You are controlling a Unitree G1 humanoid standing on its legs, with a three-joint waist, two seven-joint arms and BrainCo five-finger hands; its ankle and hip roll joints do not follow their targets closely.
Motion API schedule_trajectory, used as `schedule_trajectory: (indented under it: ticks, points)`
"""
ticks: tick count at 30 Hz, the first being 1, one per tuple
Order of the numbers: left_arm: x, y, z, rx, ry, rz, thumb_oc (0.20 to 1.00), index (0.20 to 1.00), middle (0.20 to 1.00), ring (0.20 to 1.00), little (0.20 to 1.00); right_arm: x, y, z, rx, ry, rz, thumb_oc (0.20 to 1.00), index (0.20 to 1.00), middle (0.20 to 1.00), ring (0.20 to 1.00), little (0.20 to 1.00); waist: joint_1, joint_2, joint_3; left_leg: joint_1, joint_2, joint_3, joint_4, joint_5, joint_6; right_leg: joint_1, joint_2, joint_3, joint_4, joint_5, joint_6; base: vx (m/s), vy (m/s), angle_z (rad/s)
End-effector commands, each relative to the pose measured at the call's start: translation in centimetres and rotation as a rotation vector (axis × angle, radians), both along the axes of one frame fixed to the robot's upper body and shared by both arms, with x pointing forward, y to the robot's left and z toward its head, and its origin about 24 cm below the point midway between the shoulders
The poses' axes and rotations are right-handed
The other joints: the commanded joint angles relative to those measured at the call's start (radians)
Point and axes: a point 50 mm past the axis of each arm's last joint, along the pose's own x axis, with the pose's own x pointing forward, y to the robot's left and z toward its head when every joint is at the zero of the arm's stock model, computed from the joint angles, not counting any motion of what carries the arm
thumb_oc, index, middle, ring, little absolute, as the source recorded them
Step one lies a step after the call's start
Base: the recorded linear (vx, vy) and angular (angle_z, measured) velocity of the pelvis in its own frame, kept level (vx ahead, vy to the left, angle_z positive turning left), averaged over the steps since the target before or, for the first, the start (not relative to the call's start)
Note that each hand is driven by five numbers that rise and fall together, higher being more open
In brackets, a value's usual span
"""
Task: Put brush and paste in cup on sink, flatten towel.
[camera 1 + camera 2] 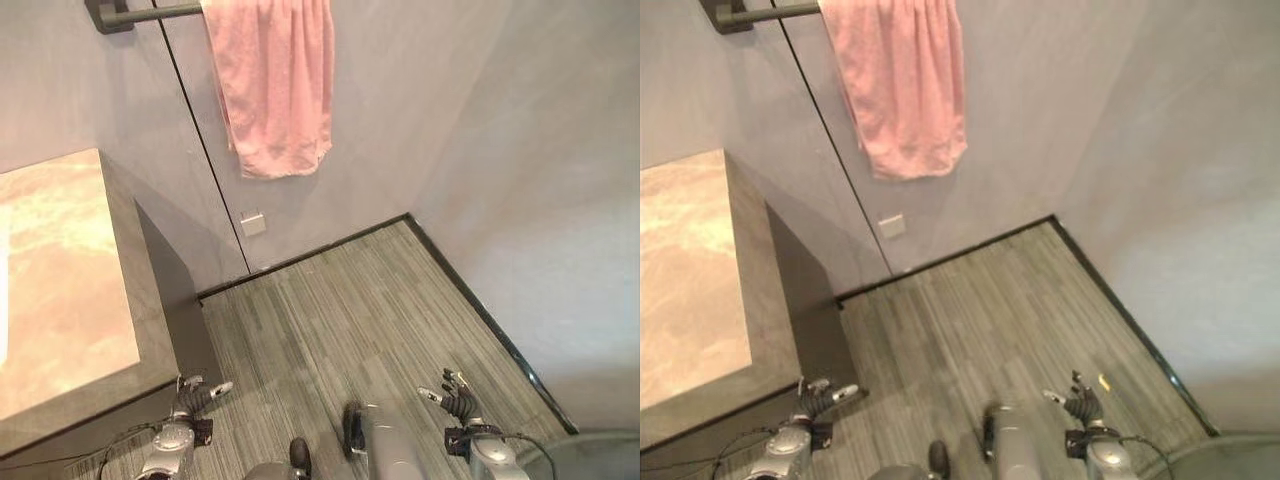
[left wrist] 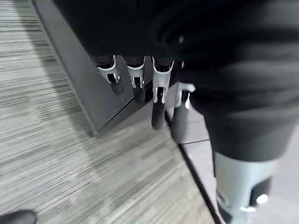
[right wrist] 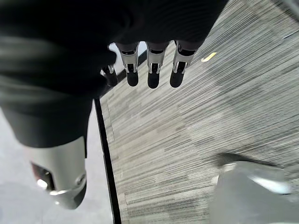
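— Two hands, both low over the striped floor (image 1: 350, 310). What's left of the towel (image 1: 270, 85)?
— The stone counter (image 1: 60, 280); the left hand (image 1: 195, 397) hangs by its dark front corner, fingers relaxed, empty.
— And the towel?
— Pink, bunched, hanging from the wall bar (image 1: 150, 12).
— Right of it?
— The right hand (image 1: 455, 398), below, loosely open, holding nothing.

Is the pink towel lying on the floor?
No, the pink towel hangs from a dark bar high on the wall, well above the striped floor.
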Motion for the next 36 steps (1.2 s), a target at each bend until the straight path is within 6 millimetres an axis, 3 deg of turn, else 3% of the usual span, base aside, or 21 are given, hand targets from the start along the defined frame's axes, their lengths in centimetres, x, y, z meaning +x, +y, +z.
schedule_trajectory:
  ticks: [1, 6, 8, 9, 10, 11, 14, 17, 19, 21, 22, 24, 26, 28, 29, 30, 31, 32, 33, 36]
  points:
    - [2.9, 1.4, 2.4, 0.081, -0.13, -0.06, 1.0, 1.0, 1.0, 1.0, 1.0, 0.6, -0.4, 0.6, -0.01, -0.039, 0.028, 1.0, 1.0, 1.0, 1.0, 1.0, -0.025, -0.024, -0.027, 0.069, 0.069, -0.018, 0.057, 0.014, -0.083, 0.143, 0.011, 0.103, -0.072, 0.112, 0.064, 0.38, -0.164, 0.95]
    - [2.9, 0.9, 2.3, 0.074, -0.121, -0.094, 1.0, 1.0, 1.0, 1.0, 1.0, 0.5, -1.0, 1.0, -0.025, -0.041, 0.057, 1.0, 1.0, 1.0, 1.0, 1.0, -0.039, -0.014, -0.059, 0.049, 0.111, -0.088, 0.148, 0.078, -0.125, 0.176, 0.056, 0.09, -0.03, 0.062, 0.017, 0.34, -0.189, 0.59]
    - [3.4, 0.8, 2.6, 0.077, -0.14, -0.101, 1.0, 1.0, 1.0, 1.0, 1.0, 0.5, -1.4, 1.1, -0.049, -0.037, 0.076, 1.0, 1.0, 1.0, 1.0, 1.0, -0.037, -0.014, -0.056, 0.003, 0.128, -0.087, 0.253, 0.141, -0.145, 0.205, 0.063, 0.063, -0.021, 0.026, -0.011, 0.31, -0.178, 0.03]
    - [3.4, 0.8, 2.6, 0.077, -0.14, -0.101, 1.0, 1.0, 1.0, 1.0, 1.0, 0.5, -1.4, 1.1, -0.049, -0.037, 0.076, 1.0, 1.0, 1.0, 1.0, 1.0, -0.037, -0.014, -0.056, 0.003, 0.128, -0.088, 0.254, 0.141, -0.145, 0.205, 0.063, 0.062, -0.021, 0.026, -0.011, 0.14, -0.068, 0.21]
    - [3.8, 0.6, 2.9, 0.071, -0.158, -0.106, 1.0, 1.0, 1.0, 1.0, 1.0, 0.5, -1.5, 1.2, -0.054, -0.037, 0.07, 1.0, 1.0, 1.0, 1.0, 1.0, -0.032, -0.014, -0.048, -0.022, 0.128, -0.078, 0.238, 0.143, -0.14, 0.218, 0.057, 0.053, -0.018, 0.013, -0.012, 0.18, -0.059, 0.33]
    - [4.4, 0.2, 3.2, 0.068, -0.181, -0.128, 1.0, 1.0, 1.0, 1.0, 1.0, 0.8, -2.0, 1.5, -0.073, -0.049, 0.056, 1.0, 1.0, 1.0, 1.0, 1.0, -0.022, -0.026, -0.032, -0.132, 0.115, -0.02, 0.215, 0.114, -0.125, 0.252, 0.032, 0.035, -0.031, 0.002, -0.006, 0.23, -0.061, 0.52]
    - [4.5, 0.1, 3.3, 0.072, -0.182, -0.14, 1.0, 1.0, 1.0, 1.0, 1.0, 1.1, -2.4, 1.7, -0.095, -0.055, 0.059, 1.0, 1.0, 1.0, 1.0, 1.0, -0.011, -0.022, -0.036, -0.186, 0.132, 0.043, 0.14, 0.096, -0.122, 0.278, 0.024, 0.027, -0.038, -0.026, 0.001, 0.23, 0.025, 0.44]
    - [4.3, 0.0, 3.1, 0.082, -0.169, -0.149, 1.0, 1.0, 1.0, 1.0, 1.0, 1.2, -2.3, 1.9, -0.114, -0.066, 0.062, 1.0, 1.0, 1.0, 1.0, 1.0, 0.007, -0.006, -0.034, -0.257, 0.18, 0.123, 0.035, 0.207, -0.141, 0.348, 0.027, 0.016, -0.06, -0.049, 0.004, 0.23, 0.106, 0.02]
    - [4.2, 0.1, 3.0, 0.085, -0.165, -0.146, 1.0, 1.0, 1.0, 1.0, 1.0, 1.3, -2.2, 1.9, -0.115, -0.071, 0.066, 1.0, 1.0, 1.0, 1.0, 1.0, 0.012, -0.001, -0.032, -0.264, 0.194, 0.131, 0.028, 0.229, -0.148, 0.358, 0.026, 0.023, -0.05, -0.056, 0.004, 0.16, 0.09, 0.03]
    - [4.1, 0.1, 2.9, 0.077, -0.161, -0.138, 1.0, 1.0, 1.0, 1.0, 1.0, 1.8, -1.9, 2.0, -0.112, -0.078, 0.075, 1.0, 1.0, 1.0, 1.0, 1.0, 0.014, 0.004, -0.03, -0.233, 0.176, 0.108, 0.049, 0.195, -0.131, 0.352, 0.022, 0.049, 0.008, -0.079, 0.008, 0.19, 0.144, -0.29]
    - [4.1, 0.1, 2.9, 0.076, -0.161, -0.138, 1.0, 1.0, 1.0, 1.0, 1.0, 1.8, -1.9, 2.0, -0.112, -0.078, 0.075, 1.0, 1.0, 1.0, 1.0, 1.0, 0.014, 0.005, -0.032, -0.236, 0.177, 0.108, 0.049, 0.196, -0.132, 0.349, 0.024, 0.049, 0.007, -0.077, 0.007, 0.25, 0.212, -0.56]
    - [3.7, 0.1, 2.7, 0.073, -0.15, -0.139, 1.0, 1.0, 1.0, 1.0, 1.0, 2.0, -1.5, 2.0, -0.094, -0.089, 0.053, 1.0, 1.0, 1.0, 1.0, 1.0, 0.009, 0.012, -0.042, -0.207, 0.155, 0.135, 0.067, 0.158, -0.1, 0.324, -0.005, 0.063, 0.167, -0.032, 0.03, 0.27, 0.252, -0.5]
    - [3.6, 0.0, 2.8, 0.069, -0.158, -0.137, 1.0, 1.0, 1.0, 1.0, 1.0, 2.7, -1.1, 2.6, -0.08, -0.131, 0.043, 1.0, 1.0, 1.0, 1.0, 1.0, 0.006, 0.014, -0.036, -0.162, 0.138, 0.163, 0.065, 0.131, -0.068, 0.266, -0.033, 0.052, 0.314, 0.071, 0.044, 0.18, 0.236, -0.23]
    - [3.6, -0.2, 2.8, 0.066, -0.163, -0.143, 1.0, 1.0, 1.0, 1.0, 1.0, 3.0, -0.5, 2.7, -0.059, -0.148, 0.05, 1.0, 1.0, 1.0, 1.0, 1.0, 0.003, 0.024, -0.019, -0.123, 0.138, 0.165, 0.057, 0.116, -0.054, 0.216, -0.037, 0.029, 0.394, 0.073, 0.043, 0.18, 0.176, -0.25]
    - [3.4, -0.2, 2.7, 0.07, -0.158, -0.151, 1.0, 1.0, 1.0, 1.0, 1.0, 3.1, -0.2, 2.7, -0.052, -0.154, 0.059, 1.0, 1.0, 1.0, 1.0, 1.0, -0.003, 0.028, -0.017, -0.1, 0.132, 0.155, 0.045, 0.114, -0.051, 0.19, -0.018, 0.035, 0.393, 0.06, 0.039, 0.3, 0.098, -0.08]
    - [3.4, -0.3, 2.7, 0.077, -0.156, -0.167, 1.0, 1.0, 1.0, 1.0, 1.0, 3.2, 0.0, 2.8, -0.047, -0.161, 0.065, 1.0, 1.0, 1.0, 1.0, 1.0, -0.005, 0.025, -0.024, -0.07, 0.123, 0.155, 0.02, 0.109, -0.057, 0.182, -0.035, -0.001, 0.263, 0.044, 0.034, 0.24, 0.057, 0.01]
    - [3.4, -0.3, 2.7, 0.077, -0.156, -0.167, 1.0, 1.0, 1.0, 1.0, 1.0, 3.2, 0.0, 2.8, -0.047, -0.161, 0.065, 1.0, 1.0, 1.0, 1.0, 1.0, -0.007, 0.026, -0.02, -0.066, 0.123, 0.153, 0.019, 0.109, -0.057, 0.188, -0.035, -0.004, 0.26, 0.043, 0.034, 0.32, -0.073, 0.07]
    - [3.5, -0.3, 2.8, 0.083, -0.16, -0.174, 1.0, 1.0, 1.0, 1.0, 1.0, 3.7, 0.2, 3.3, -0.027, -0.196, 0.065, 1.0, 1.0, 1.0, 1.0, 1.0, -0.009, 0.019, -0.03, -0.056, 0.122, 0.144, 0.002, 0.101, -0.073, 0.18, -0.068, -0.027, 0.07, 0.046, 0.041, 0.26, -0.159, 0.15]
    - [3.7, -0.3, 2.9, 0.088, -0.168, -0.178, 1.0, 1.0, 1.0, 1.0, 1.0, 3.8, 0.4, 3.4, -0.004, -0.205, 0.059, 1.0, 1.0, 1.0, 1.0, 1.0, -0.017, 0.014, -0.034, -0.044, 0.119, 0.127, -0.006, 0.096, -0.083, 0.172, -0.073, -0.002, -0.012, 0.072, 0.053, 0.27, -0.158, 0.09]
    - [4.0, -0.4, 3.1, 0.094, -0.178, -0.178, 1.0, 1.0, 1.0, 1.0, 1.0, 3.9, 0.6, 3.5, 0.023, -0.225, 0.044, 1.0, 1.0, 1.0, 1.0, 1.0, -0.022, 0.008, -0.035, -0.011, 0.133, 0.111, -0.025, 0.09, -0.102, 0.187, -0.093, 0.016, -0.093, 0.108, 0.076, 0.22, -0.146, 0.27]
